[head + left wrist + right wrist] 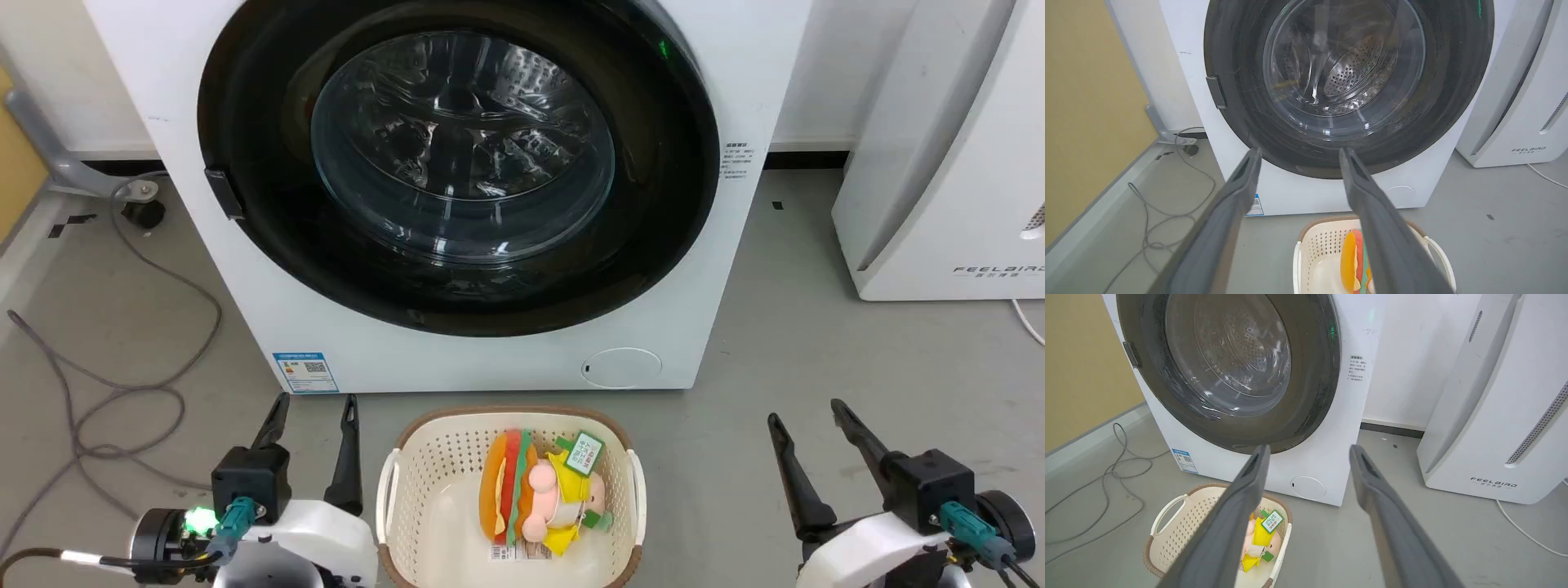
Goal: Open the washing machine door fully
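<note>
The white washing machine [490,359] fills the upper head view. Its big round glossy black door [245,122] lies flat against the front, with the clear glass bowl [461,147] at centre and a small latch tab [223,193] on its left rim. The same door [1237,61] [1314,375] appears in both wrist views. My left gripper [317,402] stands open at the lower left, well short of the machine. At the lower right my right gripper [808,412] is open too. Nothing is between either pair of fingers.
A cream basket [412,465] holding plush toys [535,494] sits on the floor between my grippers, just before the machine. A white FEELBIRD appliance [947,163] stands to the right. Grey cables [122,384] trail over the floor at the left, beside a yellow wall [1081,102].
</note>
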{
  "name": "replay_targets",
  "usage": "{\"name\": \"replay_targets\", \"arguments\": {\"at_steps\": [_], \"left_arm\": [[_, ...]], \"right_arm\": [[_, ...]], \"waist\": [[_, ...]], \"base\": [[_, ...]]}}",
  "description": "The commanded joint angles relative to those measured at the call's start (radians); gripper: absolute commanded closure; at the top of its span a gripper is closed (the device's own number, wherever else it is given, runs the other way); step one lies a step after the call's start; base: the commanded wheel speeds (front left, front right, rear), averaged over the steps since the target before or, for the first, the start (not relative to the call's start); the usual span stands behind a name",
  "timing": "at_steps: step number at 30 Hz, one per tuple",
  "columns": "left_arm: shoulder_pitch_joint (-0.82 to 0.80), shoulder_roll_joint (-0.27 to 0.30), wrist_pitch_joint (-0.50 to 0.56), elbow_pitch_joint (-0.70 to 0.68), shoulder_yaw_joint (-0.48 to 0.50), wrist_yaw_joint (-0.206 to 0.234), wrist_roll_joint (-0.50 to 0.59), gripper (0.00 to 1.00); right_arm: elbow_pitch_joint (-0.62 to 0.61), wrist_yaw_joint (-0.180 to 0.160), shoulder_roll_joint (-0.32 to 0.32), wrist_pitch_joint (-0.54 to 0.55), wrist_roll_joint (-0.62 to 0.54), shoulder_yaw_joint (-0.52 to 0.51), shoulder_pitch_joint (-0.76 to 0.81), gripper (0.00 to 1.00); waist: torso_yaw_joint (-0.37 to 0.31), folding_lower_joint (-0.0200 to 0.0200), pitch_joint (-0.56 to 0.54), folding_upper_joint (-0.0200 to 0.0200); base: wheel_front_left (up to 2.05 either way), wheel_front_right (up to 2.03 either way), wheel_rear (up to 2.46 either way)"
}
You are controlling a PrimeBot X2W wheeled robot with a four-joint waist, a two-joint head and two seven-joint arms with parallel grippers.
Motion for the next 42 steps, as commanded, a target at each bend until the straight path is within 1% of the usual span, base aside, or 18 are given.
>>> {"name": "replay_targets", "arguments": {"at_steps": [1, 6, 7, 8, 15, 19, 24, 33, 37, 42], "left_arm": [[-0.003, 0.0, -0.011, 0.008, -0.004, 0.0, -0.01, 0.0], [-0.007, 0.0, -0.022, 0.018, -0.014, 0.002, -0.022, 0.0], [-0.008, 0.0, -0.024, 0.02, -0.015, 0.002, -0.024, 0.0], [-0.009, 0.0, -0.026, 0.022, -0.017, 0.002, -0.026, 0.0], [-0.013, 0.0, -0.041, 0.03, -0.029, 0.003, -0.043, 0.0], [-0.015, 0.0, -0.049, 0.035, -0.035, 0.003, -0.052, 0.0], [-0.018, 0.0, -0.06, 0.042, -0.044, 0.003, -0.063, 0.0], [-0.024, 0.0, -0.079, 0.051, -0.059, 0.006, -0.083, 0.0], [-0.03, 0.0, -0.087, 0.053, -0.066, 0.007, -0.091, 0.0], [-0.039, 0.0, -0.098, 0.052, -0.074, 0.005, -0.1, 0.0]], "right_arm": [[0.006, 0.0, 0.0, -0.011, 0.009, 0.0, -0.002, 0.0], [0.01, 0.0, 0.0, -0.022, 0.023, -0.001, -0.004, 0.0], [0.01, 0.0, 0.0, -0.024, 0.027, -0.002, -0.004, 0.85], [0.01, 0.0, 0.0, -0.026, 0.032, -0.001, -0.004, 1.0], [0.012, 0.0, 0.0, -0.041, 0.082, -0.002, -0.005, 1.0], [0.016, 0.0, 0.0, -0.049, 0.136, -0.005, -0.007, 1.0], [0.033, 0.0, 0.0, -0.059, 0.267, -0.018, -0.015, 1.0], [0.085, 0.0, 0.0, -0.078, 0.553, -0.03, -0.057, 1.0], [0.109, 0.0, -0.005, -0.08, 0.642, -0.039, -0.092, 1.0], [0.153, 0.0, -0.037, -0.082, 0.743, -0.058, -0.156, 1.0]], "waist": [[0.0, 0.0, 0.0, 0.0], [0.0, 0.0, 0.0, 0.0], [0.0, 0.0, 0.0, 0.0], [0.0, 0.0, 0.0, 0.0], [0.0, 0.0, 0.0, 0.0], [0.0, 0.0, 0.001, 0.0], [0.0, 0.0, 0.001, 0.0], [-0.001, 0.0, 0.007, 0.0], [-0.001, 0.0, 0.015, 0.0], [0.002, 0.0, 0.029, 0.0]], "base": [[0.0, 0.0, 0.0], [0.0, 0.0, 0.0], [0.0, 0.0, 0.0], [0.0, 0.0, 0.0], [0.0, 0.0, 0.0], [0.0, 0.0, 0.0], [0.0, 0.0, 0.0], [0.0, 0.0, 0.0], [0.0, 0.0, 0.0], [0.0, 0.0, 0.0]]}}
